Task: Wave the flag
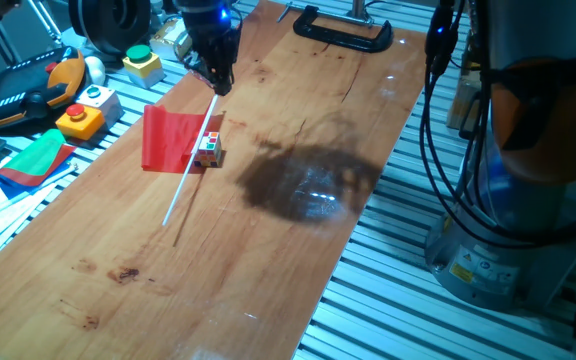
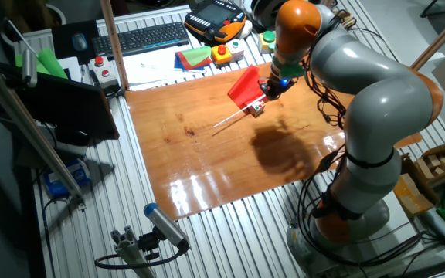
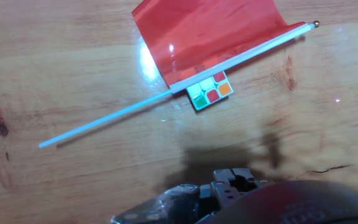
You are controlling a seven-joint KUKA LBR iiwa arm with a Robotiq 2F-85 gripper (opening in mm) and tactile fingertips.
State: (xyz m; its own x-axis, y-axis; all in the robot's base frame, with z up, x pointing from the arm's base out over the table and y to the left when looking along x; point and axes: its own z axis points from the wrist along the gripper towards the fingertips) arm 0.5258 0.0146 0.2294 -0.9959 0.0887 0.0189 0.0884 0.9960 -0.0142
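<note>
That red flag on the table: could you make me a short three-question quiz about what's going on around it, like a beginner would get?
1. True or false: the gripper holds the flag.
2. What touches the flag's stick? A) small multicoloured cube B) black clamp C) yellow button box
3. Fill in: the flag lies on the ______ board.

Key: 1 false, it hovers above the table; 2 A; 3 wooden.

Two table views, close overhead hand view
</note>
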